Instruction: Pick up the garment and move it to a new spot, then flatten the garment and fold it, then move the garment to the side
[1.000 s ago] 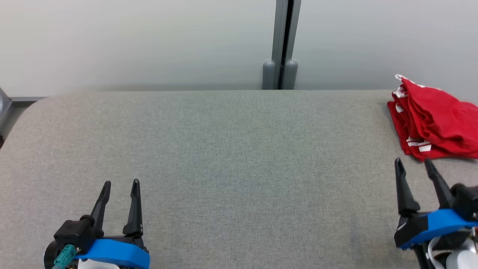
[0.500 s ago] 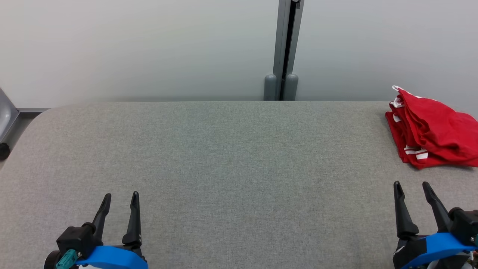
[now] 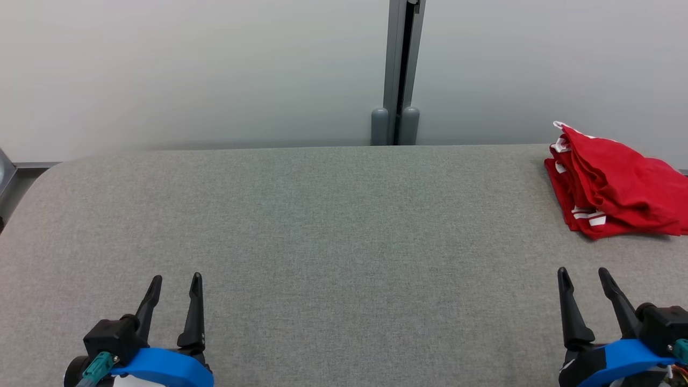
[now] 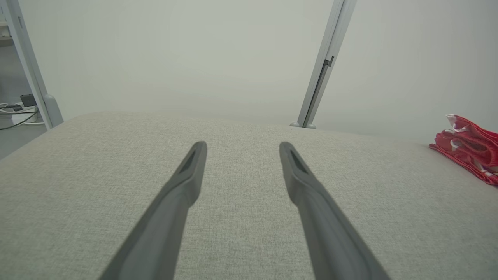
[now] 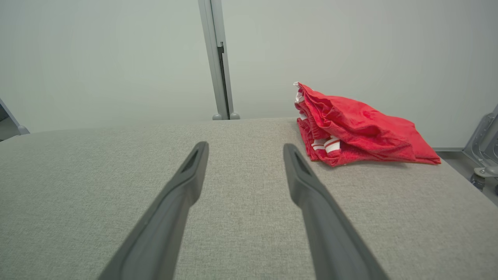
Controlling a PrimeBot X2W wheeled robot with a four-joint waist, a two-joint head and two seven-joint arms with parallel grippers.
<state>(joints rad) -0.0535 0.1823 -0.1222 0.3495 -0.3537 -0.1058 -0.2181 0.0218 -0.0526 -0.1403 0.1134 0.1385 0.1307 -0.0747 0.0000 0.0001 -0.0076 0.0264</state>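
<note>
The garment (image 3: pixel 613 183) is a red shirt with white trim, lying in a folded, bunched pile at the far right of the grey table (image 3: pixel 333 226). It also appears in the right wrist view (image 5: pixel 358 128) and at the right edge of the left wrist view (image 4: pixel 469 153). My right gripper (image 3: pixel 583 274) is open over the table, short of the garment and apart from it, nothing between its fingers. My left gripper (image 3: pixel 176 279) is open and empty at the near left.
A pale partition wall with a grey vertical post (image 3: pixel 398 75) stands behind the table. The table's rounded left edge (image 3: pixel 32 177) drops to the floor. A grey metal caster leg (image 5: pixel 482 155) stands past the table's right end.
The head camera has shifted, so the table and garment sit a bit lower and further left than a second ago. My right gripper has drawn back from the garment. Both grippers stay open.
</note>
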